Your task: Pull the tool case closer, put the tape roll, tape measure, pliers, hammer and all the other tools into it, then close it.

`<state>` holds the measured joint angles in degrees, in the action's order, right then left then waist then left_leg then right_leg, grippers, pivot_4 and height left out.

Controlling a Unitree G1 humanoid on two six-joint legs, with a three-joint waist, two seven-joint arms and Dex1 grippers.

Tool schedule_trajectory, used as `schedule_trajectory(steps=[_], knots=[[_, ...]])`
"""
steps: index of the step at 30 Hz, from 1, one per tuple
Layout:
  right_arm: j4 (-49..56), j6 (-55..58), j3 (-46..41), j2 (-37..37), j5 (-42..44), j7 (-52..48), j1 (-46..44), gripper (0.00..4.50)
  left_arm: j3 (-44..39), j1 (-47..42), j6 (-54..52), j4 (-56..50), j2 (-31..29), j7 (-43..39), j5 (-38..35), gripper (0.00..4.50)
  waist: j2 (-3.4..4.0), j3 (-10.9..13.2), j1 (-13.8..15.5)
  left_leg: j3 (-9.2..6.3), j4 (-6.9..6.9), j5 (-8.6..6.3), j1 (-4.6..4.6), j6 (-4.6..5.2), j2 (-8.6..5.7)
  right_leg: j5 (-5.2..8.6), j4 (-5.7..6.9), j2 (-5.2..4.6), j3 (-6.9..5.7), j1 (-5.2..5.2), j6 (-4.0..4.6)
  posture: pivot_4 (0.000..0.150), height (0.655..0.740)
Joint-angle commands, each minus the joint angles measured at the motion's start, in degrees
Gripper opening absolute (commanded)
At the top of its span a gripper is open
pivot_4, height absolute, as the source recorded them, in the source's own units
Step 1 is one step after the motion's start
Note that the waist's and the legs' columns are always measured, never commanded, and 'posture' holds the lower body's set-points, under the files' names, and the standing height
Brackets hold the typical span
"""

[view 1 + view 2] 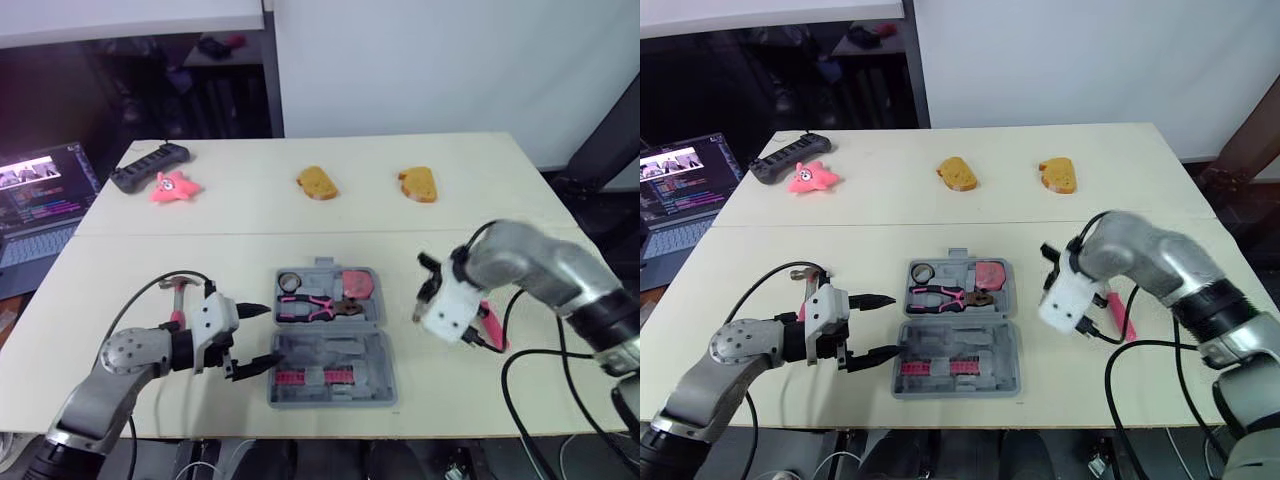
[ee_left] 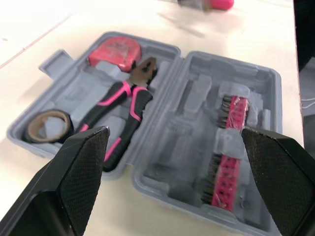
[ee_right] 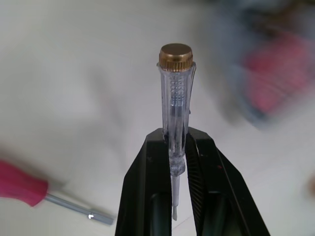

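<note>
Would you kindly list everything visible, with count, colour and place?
tool case: one, grey, open, front centre
tape roll: one, dark, in case
pliers: one, pink, in case
tape measure: one, red, in case
bit strip: one, pink, in case
hammer: one, metal, left of case
screwdriver: one, pink, right of case
tester pen: one, clear, gripped
toy breads: two, orange, far side
star toy: one, pink, far left
controller: one, black, far left
laptop: one, dark, leftmost
left end effector: one, black, open, beside case
right end effector: one, black, holding tester pen
</note>
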<state>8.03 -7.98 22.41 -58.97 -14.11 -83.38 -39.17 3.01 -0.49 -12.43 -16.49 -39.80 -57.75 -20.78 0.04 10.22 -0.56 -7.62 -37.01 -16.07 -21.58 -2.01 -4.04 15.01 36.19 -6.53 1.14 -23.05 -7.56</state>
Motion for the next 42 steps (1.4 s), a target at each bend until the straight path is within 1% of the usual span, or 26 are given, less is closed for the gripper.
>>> schedule_trajectory(steps=[1, 2, 4, 6, 7, 9, 10, 12, 15, 17, 19, 23, 29, 32, 35, 36, 37, 38, 39, 41, 42], knots=[[17.7, 44.0, -7.6, 1.1, 17.5, -4.1, 0.7, 0.01, -0.5, -0.9, 0.3, 0.0, 0.0, -0.7, -0.7, 4.5, 0.0, 0.0, 0.0, -0.02, -0.01, 0.0, -0.01, 0.0, 0.0, 0.0, 0.0, -0.01, 0.0, -0.01, 0.0, 0.15, 0.74], [20.0, 55.8, -8.4, 2.1, 19.3, -2.6, -0.3, 0.01, -0.2, -1.2, 0.2, 0.1, 0.2, -0.8, -0.6, 4.5, 0.0, 0.0, -0.2, -0.01, -0.04, 0.0, -0.02, 0.01, 0.0, 0.0, 0.01, -0.03, 0.0, -0.02, 0.0, 0.15, 0.74], [21.5, 74.1, -7.1, 1.3, 20.2, 0.6, -1.4, 0.01, 0.4, -1.7, -0.1, 0.2, 0.4, -1.1, -0.7, 4.5, 0.01, 0.0, 0.0, 0.03, -0.05, -0.01, -0.03, 0.01, -0.01, -0.01, 0.01, -0.12, 0.0, -0.05, 0.03, 0.15, 0.74], [21.4, 89.4, -7.4, 1.5, 24.0, 3.0, -1.7, 0.01, 0.8, -2.2, -0.3, 0.4, 0.7, -1.4, -0.7, 4.5, -0.04, 0.0, 0.4, 0.01, -0.05, -0.02, -0.06, 0.01, -0.06, 0.04, -0.01, -0.21, -0.08, -0.05, 0.13, 0.15, 0.74], [21.6, 95.0, -8.1, 2.2, 26.0, 4.2, -2.2, 0.01, 0.8, -2.3, -0.3, 0.3, 0.7, -1.5, -0.8, 4.5, -0.04, 0.0, 0.6, 0.0, -0.07, -0.02, -0.13, 0.02, -0.09, 0.07, -0.03, -0.24, -0.12, -0.06, 0.18, 0.15, 0.74], [16.1, 99.9, -12.2, 5.9, 28.8, 10.1, -1.4, 0.01, 0.6, -2.4, -0.3, 0.4, 0.6, -2.0, -0.8, 4.5, -0.06, 0.0, 0.8, 0.04, -0.1, -0.03, -0.37, 0.04, -0.13, 0.02, -0.04, -0.27, -0.09, -0.31, 0.09, 0.15, 0.74], [12.5, 100.4, -14.4, 8.0, 27.6, 15.3, 0.6, 0.01, 0.7, -2.8, -0.3, 0.7, 0.6, -2.2, -0.7, 4.5, -0.07, 0.0, 0.8, 0.05, -0.14, -0.03, -0.48, 0.04, -0.12, -0.04, -0.03, -0.26, -0.1, -0.43, 0.0, 0.15, 0.74], [10.0, 100.5, -17.7, 10.8, 27.5, 23.4, 5.0, 0.01, 0.6, -3.2, -0.4, 1.0, 0.6, -2.5, -0.6, 4.5, -0.09, -0.1, 1.3, 0.05, -0.15, -0.01, -0.6, 0.02, -0.13, -0.1, 0.0, -0.26, -0.12, -0.53, -0.03, 0.15, 0.74], [10.7, 100.5, -21.6, 15.3, 29.0, 33.1, 8.7, 0.01, 0.3, -2.6, -0.9, 0.3, 0.4, -2.7, -1.1, 4.5, -0.08, -0.1, 1.3, 0.02, -0.15, 0.0, -0.81, 0.0, -0.15, -0.11, 0.01, -0.27, -0.16, -0.71, -0.04, 0.15, 0.74], [11.8, 100.5, -22.8, 17.8, 29.8, 38.4, 11.0, 0.01, 0.1, -2.3, -1.4, -0.2, 0.4, -2.6, -1.4, 4.5, -0.07, -0.1, 1.0, 0.13, -0.15, 0.11, -0.94, -0.17, -0.18, -0.12, 0.08, -0.28, -0.04, -0.97, -0.06, 0.15, 0.74], [12.7, 100.5, -23.3, 19.9, 30.3, 42.9, 13.3, 0.01, -0.1, -2.1, -1.3, -0.3, 0.2, -2.6, -1.3, 4.5, -0.08, -0.1, 0.9, 0.18, -0.13, 0.18, -0.94, -0.28, -0.19, -0.15, 0.09, -0.25, -0.01, -0.99, -0.04, 0.15, 0.74], [13.4, 100.5, -25.2, 29.2, 27.2, 53.6, 17.6, 0.01, -0.4, -1.4, -1.4, -1.0, 0.1, -2.1, -1.4, 4.5, -0.12, -0.1, 0.9, 0.13, -0.12, 0.1, -0.88, -0.15, -0.15, -0.19, 0.12, -0.11, -0.04, -0.95, 0.01, 0.15, 0.74], [11.8, 97.6, -25.1, 36.1, 24.8, 61.4, 21.1, 0.01, -0.7, -0.6, -1.4, -1.3, 0.0, -1.7, -1.4, 4.5, -0.15, -0.1, 0.9, 0.11, -0.12, 0.11, -0.87, -0.16, -0.17, -0.19, 0.14, -0.09, -0.05, -0.94, 0.02, 0.15, 0.74], [11.5, 94.6, -27.1, 37.6, 24.3, 63.5, 23.3, 0.01, -0.6, -0.8, -1.3, -1.1, 0.0, -1.8, -1.4, 4.5, -0.47, -0.4, 0.7, 0.1, -0.12, 0.11, -0.81, -0.16, -0.16, -0.19, 0.14, -0.07, -0.05, -0.88, 0.02, 0.15, 0.74], [14.7, 93.3, -28.8, 38.2, 25.1, 64.2, 24.6, 0.01, -0.7, -1.1, -1.2, -0.6, -0.1, -2.1, -1.5, 4.5, -0.51, -0.4, 0.7, 0.02, -0.11, 0.11, -0.6, -0.15, -0.14, -0.18, 0.06, -0.01, -0.1, -0.58, 0.02, 0.15, 0.74], [16.3, 92.7, -29.3, 38.3, 25.6, 64.1, 25.1, 0.97, -0.7, -1.2, -1.2, -0.5, -0.1, -2.2, -1.6, 4.5, -0.51, -0.4, 0.8, 0.02, -0.11, 0.09, -0.54, -0.13, -0.14, -0.18, 0.05, -0.01, -0.1, -0.5, 0.02, 0.15, 0.74], [18.1, 91.8, -29.8, 38.3, 26.3, 63.7, 25.6, 1.3, -0.7, -1.3, -1.2, -0.4, -0.1, -2.4, -1.6, 4.5, -0.49, -0.4, 0.9, 0.01, -0.11, 0.09, -0.54, -0.13, -0.15, -0.18, 0.05, -0.01, -0.11, -0.49, 0.02, 0.15, 0.74], [20.6, 89.3, -29.4, 37.2, 26.4, 63.3, 27.1, 1.82, -0.8, -1.4, -1.2, -0.3, -0.1, -2.5, -1.8, 4.5, -0.48, -0.4, 0.9, 0.0, -0.1, 0.09, -0.54, -0.12, -0.15, -0.18, 0.05, -0.01, -0.11, -0.5, 0.02, 0.15, 0.74], [23.3, 87.7, -29.8, 36.7, 26.6, 63.1, 28.9, 2.23, -0.8, -1.6, -1.2, -0.1, -0.1, -2.7, -1.9, 4.5, -0.46, -0.4, 1.0, 0.0, -0.1, 0.09, -0.54, -0.12, -0.15, -0.18, 0.05, -0.01, -0.11, -0.51, 0.02, 0.15, 0.74], [26.9, 85.5, -30.6, 36.9, 27.2, 63.0, 31.7, 3.21, -1.0, -1.8, -1.3, 0.1, -0.2, -2.9, -2.1, 4.5, -0.45, -0.4, 1.0, -0.01, -0.1, 0.09, -0.57, -0.12, -0.15, -0.17, 0.05, -0.01, -0.12, -0.52, 0.01, 0.15, 0.74], [29.8, 82.0, -30.5, 36.9, 27.2, 62.8, 34.8, 3.7, -1.0, -1.9, -1.3, 0.2, -0.3, -3.1, -2.1, 4.5, -0.45, -0.4, 0.9, -0.01, -0.1, 0.09, -0.57, -0.12, -0.15, -0.17, 0.05, -0.01, -0.12, -0.52, 0.01, 0.15, 0.74]])
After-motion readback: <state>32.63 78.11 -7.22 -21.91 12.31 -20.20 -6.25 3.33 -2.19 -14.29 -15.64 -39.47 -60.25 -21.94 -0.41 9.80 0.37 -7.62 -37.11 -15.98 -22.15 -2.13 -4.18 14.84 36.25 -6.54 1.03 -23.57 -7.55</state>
